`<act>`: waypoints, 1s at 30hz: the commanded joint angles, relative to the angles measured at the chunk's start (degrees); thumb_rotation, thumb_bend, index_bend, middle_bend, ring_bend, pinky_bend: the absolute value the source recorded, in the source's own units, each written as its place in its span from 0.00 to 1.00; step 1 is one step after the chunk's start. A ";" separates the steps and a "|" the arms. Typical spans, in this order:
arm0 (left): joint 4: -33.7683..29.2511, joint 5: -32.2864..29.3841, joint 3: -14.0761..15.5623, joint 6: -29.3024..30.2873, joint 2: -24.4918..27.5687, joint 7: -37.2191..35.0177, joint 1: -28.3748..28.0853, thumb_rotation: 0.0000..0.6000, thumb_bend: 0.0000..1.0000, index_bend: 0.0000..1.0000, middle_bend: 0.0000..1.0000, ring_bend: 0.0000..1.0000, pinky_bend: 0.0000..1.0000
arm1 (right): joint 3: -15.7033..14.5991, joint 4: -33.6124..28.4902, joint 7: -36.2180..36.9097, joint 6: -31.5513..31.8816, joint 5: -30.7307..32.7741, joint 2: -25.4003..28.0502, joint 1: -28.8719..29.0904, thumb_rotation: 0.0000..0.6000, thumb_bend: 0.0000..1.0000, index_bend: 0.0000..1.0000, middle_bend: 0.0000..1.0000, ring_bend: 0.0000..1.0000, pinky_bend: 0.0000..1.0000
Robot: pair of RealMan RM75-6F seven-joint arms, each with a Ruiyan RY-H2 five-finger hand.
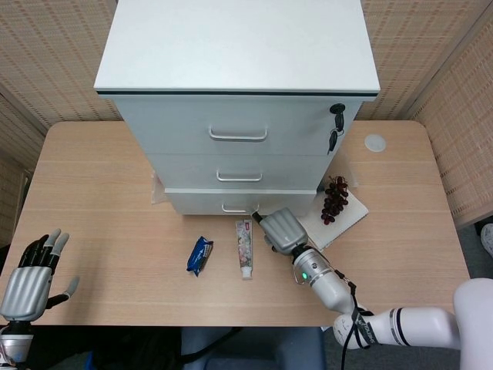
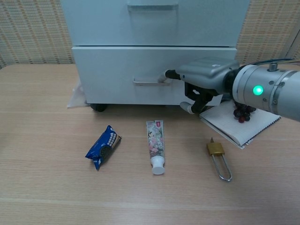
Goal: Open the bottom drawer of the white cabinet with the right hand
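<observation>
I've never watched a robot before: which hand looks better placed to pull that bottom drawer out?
The right hand: a fingertip already reaches the bottom drawer's handle. The left hand sits open at the table's near left corner.

light: bright, even | shadows: soft | focus: sharp | glare: none
</observation>
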 commanded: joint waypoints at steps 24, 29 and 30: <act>-0.30 0.18 0.10 0.19 0.02 0.05 0.06 1.00 0.31 0.03 0.00 0.00 0.09 | -5.25 -5.53 -1.19 2.94 -2.70 2.79 -0.11 1.00 0.43 0.18 0.87 0.92 0.90; -0.19 0.21 0.20 0.34 -0.01 0.00 0.21 1.00 0.31 0.03 0.00 0.00 0.09 | -6.62 -7.61 -1.77 3.84 -4.06 3.56 -0.70 1.00 0.43 0.18 0.87 0.92 0.90; -0.15 0.21 0.20 0.40 -0.06 0.00 0.24 1.00 0.31 0.03 0.00 0.00 0.09 | -7.00 -8.14 -1.98 4.05 -4.52 3.71 -0.85 1.00 0.43 0.18 0.87 0.92 0.90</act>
